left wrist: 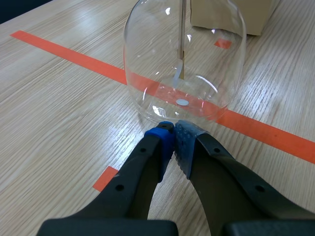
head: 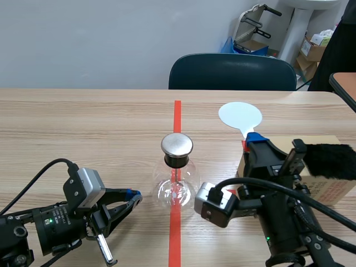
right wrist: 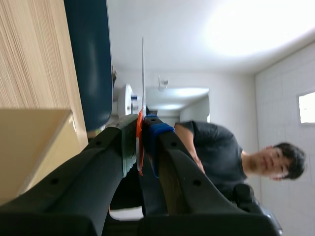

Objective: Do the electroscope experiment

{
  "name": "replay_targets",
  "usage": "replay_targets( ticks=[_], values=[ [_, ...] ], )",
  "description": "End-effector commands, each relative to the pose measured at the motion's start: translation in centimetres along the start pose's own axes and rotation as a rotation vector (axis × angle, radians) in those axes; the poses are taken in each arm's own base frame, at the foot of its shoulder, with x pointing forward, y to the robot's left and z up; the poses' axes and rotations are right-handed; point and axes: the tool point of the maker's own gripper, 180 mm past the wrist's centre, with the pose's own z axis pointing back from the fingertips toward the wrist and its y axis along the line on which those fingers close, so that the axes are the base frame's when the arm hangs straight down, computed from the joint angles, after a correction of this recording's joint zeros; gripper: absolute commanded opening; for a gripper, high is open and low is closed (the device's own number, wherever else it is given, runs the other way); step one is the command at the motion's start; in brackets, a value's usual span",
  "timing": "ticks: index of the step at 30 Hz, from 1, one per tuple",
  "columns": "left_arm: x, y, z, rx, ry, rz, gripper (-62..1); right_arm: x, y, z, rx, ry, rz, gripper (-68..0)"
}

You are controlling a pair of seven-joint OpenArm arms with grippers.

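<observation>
- The left gripper [head: 135, 196] lay low over the table [head: 83, 128] toward its near left corner. Its fingers were closed tip to tip on nothing, the blue pad [left wrist: 162, 140] against the grey one.
- Those tips sat just short of the electroscope [head: 177, 186]. The scene view left it unclear whether they touched the glass.
- The right gripper [head: 255, 138] stood raised over the right half of the table. Its fingers were clamped on the orange handle [right wrist: 139, 142] of a white disc [head: 240, 115], and the disc rose above the pads.
- The electroscope, a clear glass flask with a black stopper and a round metal cap [head: 177, 144], stood upright on the orange-red tape line [head: 177, 119], midway across the table and nearer its near edge.
- Inside the flask [left wrist: 184, 59], a thin rod [left wrist: 181, 49] hung down with a pale leaf at its end.
- A cardboard box [head: 328, 192] sat by the right edge with a black furry pad [head: 331, 160] on top.
- The box carried red printing, too small to read.
- A dark chair [head: 232, 72] stood behind the far edge.
</observation>
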Motion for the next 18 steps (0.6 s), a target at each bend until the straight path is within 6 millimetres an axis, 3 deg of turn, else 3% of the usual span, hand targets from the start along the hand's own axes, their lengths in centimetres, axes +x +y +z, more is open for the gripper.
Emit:
replay_targets(
  ticks=[1,18],
  values=[
    [1.2,-0.2,-0.6,-0.004,-0.043,0.004,-56.7,0.3,-0.9,-0.3,-0.033,-0.029,0.008,-65.8],
    [0.9,-0.4,-0.8,-0.005,-0.028,0.008,-56.7,6.6,-0.8,1.0,-0.03,-0.39,0.014,-65.8]
  ],
)
